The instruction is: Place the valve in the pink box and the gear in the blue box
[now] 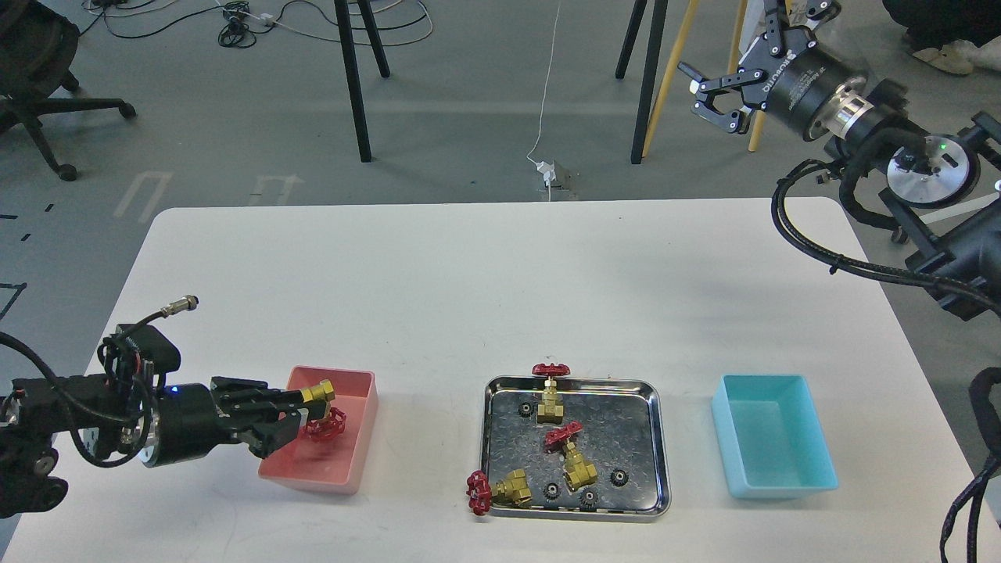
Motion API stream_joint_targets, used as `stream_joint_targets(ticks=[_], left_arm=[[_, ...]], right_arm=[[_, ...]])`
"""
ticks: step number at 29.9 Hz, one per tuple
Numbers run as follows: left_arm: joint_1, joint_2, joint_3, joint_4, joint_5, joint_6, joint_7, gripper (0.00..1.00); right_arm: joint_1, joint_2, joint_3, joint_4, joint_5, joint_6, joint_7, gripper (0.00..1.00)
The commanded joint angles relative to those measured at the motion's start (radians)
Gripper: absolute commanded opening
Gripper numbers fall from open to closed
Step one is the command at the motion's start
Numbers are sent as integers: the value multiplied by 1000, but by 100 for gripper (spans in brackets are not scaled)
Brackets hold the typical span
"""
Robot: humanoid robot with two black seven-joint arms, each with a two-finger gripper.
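My left gripper [301,408] is shut on a brass valve [319,407] with a red handwheel, holding it over the pink box [348,461] near its middle. Three more valves lie in the steel tray [657,438]: one upright at the back [550,391], one in the middle [572,453], one at the front left [497,489] with its handwheel over the rim. Several small black gears [618,476] lie in the tray too. The blue box [770,446] stands empty to the right. My right gripper [715,95] is open, raised beyond the table's far right.
The white table [500,274] ends close beyond the blue box on the right. Black and yellow stand legs [649,78], an office chair [39,78] and floor cables lie behind the table.
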Motion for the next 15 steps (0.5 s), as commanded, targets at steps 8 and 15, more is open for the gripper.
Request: stream_joint_targets(ticks=[8,15], left_arm=[[-3,-2,-22,-2,7,0,0,51],[-4,9,-97,-7,6,0,0,67]], right_arm=[[-3,-17,-164,56,-307,0,60,99],[12,-120,-256,312,-775,0,55,99]])
